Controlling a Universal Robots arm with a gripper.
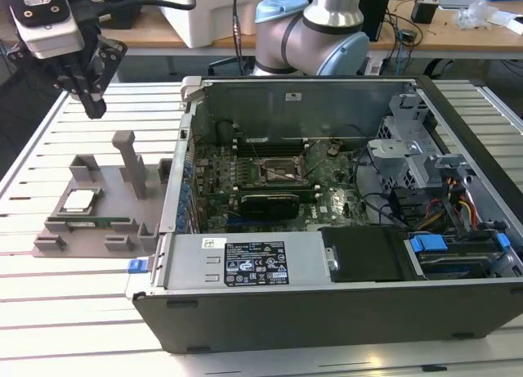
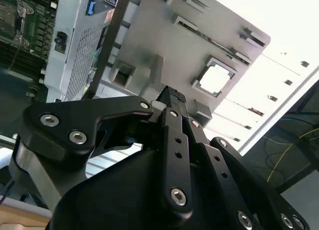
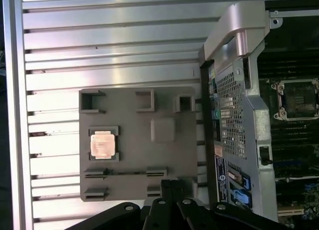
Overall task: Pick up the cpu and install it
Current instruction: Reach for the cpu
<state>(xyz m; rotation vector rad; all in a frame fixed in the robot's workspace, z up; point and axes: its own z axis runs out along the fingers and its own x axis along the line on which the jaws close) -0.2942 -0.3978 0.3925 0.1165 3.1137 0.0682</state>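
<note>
The gripper [image 1: 96, 109], pinched narrow and empty, hangs above the slatted surface [image 1: 49, 311]. Below it, apart, the cpu [image 1: 79, 200] lies in a grey tray [image 1: 90, 242]. A post [image 1: 127, 152] stands near it, and the open computer case [image 1: 327, 303] is to the exterior view's right.

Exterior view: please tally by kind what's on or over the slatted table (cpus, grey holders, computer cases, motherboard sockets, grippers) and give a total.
cpu: 1
grey holder: 1
open computer case: 1
motherboard socket: 1
gripper: 1
Total: 5
</note>
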